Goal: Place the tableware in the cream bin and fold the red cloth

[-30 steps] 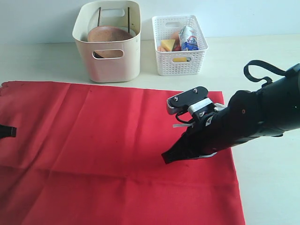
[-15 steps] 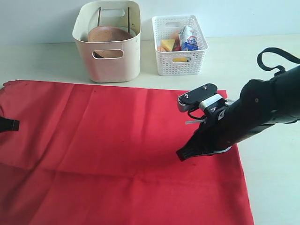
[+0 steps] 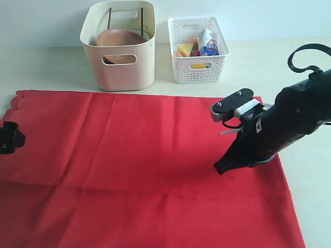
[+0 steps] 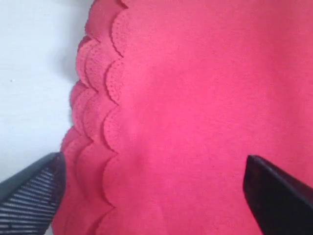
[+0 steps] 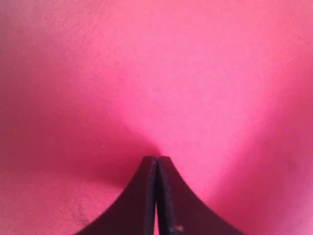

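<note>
The red cloth [image 3: 129, 155] lies spread flat over the table, its scalloped edge [image 4: 95, 103] at the far left. My left gripper [image 3: 8, 138] hangs open just over that edge [image 4: 154, 171], with nothing between its fingers. My right gripper [image 3: 220, 169] is down on the cloth's right part [image 5: 157, 159], shut, and the fabric [image 5: 146, 63] puckers toward its tips. The cream bin [image 3: 119, 62] stands at the back. It holds a round brown wooden plate [image 3: 120, 39] and two dark chopsticks [image 3: 109, 18]. Other tableware is hidden.
A white lattice basket [image 3: 198, 64] with food pieces and a small blue-white carton [image 3: 208, 42] stands right of the cream bin. Bare cream table [image 3: 305, 67] runs behind and to the right of the cloth.
My right gripper has moved right and the cloth has slid and stretched that way with it. The left gripper has opened and let go of the scalloped edge.
</note>
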### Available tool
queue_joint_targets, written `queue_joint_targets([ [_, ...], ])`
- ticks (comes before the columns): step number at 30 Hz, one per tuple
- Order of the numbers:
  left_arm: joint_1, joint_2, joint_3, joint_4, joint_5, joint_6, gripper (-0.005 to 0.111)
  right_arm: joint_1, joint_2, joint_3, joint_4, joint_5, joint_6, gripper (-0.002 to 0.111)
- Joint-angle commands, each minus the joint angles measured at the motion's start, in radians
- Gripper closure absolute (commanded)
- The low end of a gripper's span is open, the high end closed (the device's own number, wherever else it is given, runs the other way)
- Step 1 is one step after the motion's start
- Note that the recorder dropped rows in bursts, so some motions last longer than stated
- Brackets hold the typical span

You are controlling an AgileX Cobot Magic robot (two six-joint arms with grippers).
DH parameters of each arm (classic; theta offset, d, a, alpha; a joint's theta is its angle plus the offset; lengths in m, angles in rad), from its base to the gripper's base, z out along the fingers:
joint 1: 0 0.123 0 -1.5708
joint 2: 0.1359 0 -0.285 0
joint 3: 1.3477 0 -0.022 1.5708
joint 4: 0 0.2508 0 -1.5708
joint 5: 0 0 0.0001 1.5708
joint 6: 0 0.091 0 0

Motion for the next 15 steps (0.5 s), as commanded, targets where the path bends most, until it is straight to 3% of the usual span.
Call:
queue_joint_targets([
  [1, -0.002, -0.009, 0.001, -0.002, -0.009, 0.009, 0.002, -0.013, 0.019, 0.014, -0.295, 0.151, 0.241, 0.108],
  [7, -0.002, 0.062, 0.001, -0.002, -0.067, 0.014, 0.002, -0.013, 0.019, 0.049, -0.651, 0.193, 0.606, 0.108],
  [15, -0.007, 0.214, 0.001, -0.002, -0.109, 0.013, 0.002, -0.013, 0.019, 0.051, -0.674, 0.208, 0.642, 0.108],
])
